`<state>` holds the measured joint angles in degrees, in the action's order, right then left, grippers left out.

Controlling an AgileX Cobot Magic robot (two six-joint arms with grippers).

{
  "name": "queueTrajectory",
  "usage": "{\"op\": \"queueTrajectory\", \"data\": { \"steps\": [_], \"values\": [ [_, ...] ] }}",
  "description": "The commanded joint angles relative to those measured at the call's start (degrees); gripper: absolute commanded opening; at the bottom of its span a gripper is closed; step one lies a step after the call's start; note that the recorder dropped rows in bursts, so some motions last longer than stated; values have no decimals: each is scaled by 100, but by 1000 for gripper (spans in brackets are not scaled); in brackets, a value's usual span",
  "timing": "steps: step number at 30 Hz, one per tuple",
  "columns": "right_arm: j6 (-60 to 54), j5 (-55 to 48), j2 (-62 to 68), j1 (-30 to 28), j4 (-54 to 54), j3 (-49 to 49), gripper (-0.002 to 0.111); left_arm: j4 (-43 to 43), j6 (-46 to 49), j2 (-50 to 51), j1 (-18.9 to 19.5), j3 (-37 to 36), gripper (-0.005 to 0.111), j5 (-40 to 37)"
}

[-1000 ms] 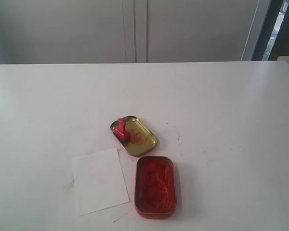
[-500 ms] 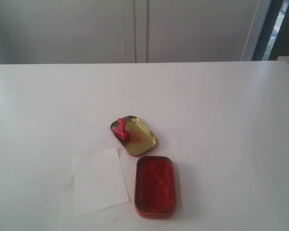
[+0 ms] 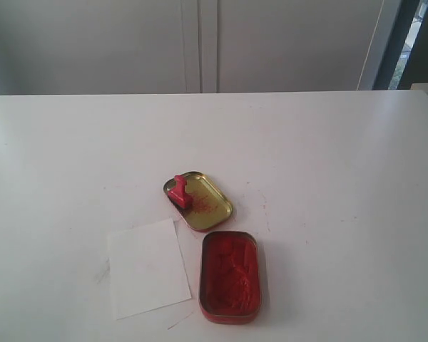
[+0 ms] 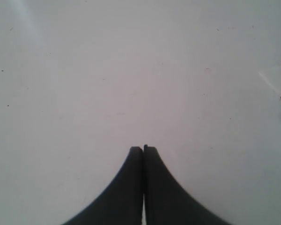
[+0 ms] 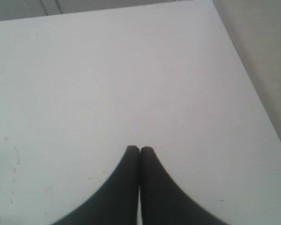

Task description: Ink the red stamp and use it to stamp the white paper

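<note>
Red stamp (image 3: 179, 191) on gold lid (image 3: 215, 201); white paper (image 3: 146, 267) blank; left claw (image 4: 143, 149), right claw (image 5: 139, 150) closed, empty.

One red stamp (image 3: 179, 191), one white paper (image 3: 147, 268), two tins — lid (image 3: 212, 204), base (image 3: 228, 314)

On the table (image 3: 328, 178), the stamp (image 3: 179, 191) stands upright on the lid (image 3: 212, 208), at that lid's far left end. The lid lies near the middle of the table, set at a slant. Just in front of it, and slightly to the right, sits the open ink tin (image 3: 228, 317), close to the lid but apart from it. The paper (image 3: 147, 267) lies flat just left of the tin, in front and to the left of the lid, near the table's front edge.
</note>
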<state>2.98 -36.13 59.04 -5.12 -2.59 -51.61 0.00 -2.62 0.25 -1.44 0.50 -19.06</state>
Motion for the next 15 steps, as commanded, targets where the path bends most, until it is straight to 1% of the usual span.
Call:
{"op": "queueTrajectory", "data": {
  "steps": [1, 6, 9, 12, 15],
  "values": [
    [-407, -335, 649, 3, -413, -428, 0, 0, -15, -25, 10, -50, 0, -24],
    [-1080, -736, 1347, 3, -1209, -942, 0, 0, -15, -25, 10, -50, 0, -24],
    [-1306, -941, 1747, 17, -1386, -1260, 0, 0, -15, -25, 10, -50, 0, -24],
    [-1347, -1058, 2065, 168, -1398, -1541, 0, 0, -15, -25, 10, -50, 0, -24],
    [-1348, -1147, 2389, 461, -1387, -1828, 0, 0, -15, -25, 10, -50, 0, -24]
  ]
}}
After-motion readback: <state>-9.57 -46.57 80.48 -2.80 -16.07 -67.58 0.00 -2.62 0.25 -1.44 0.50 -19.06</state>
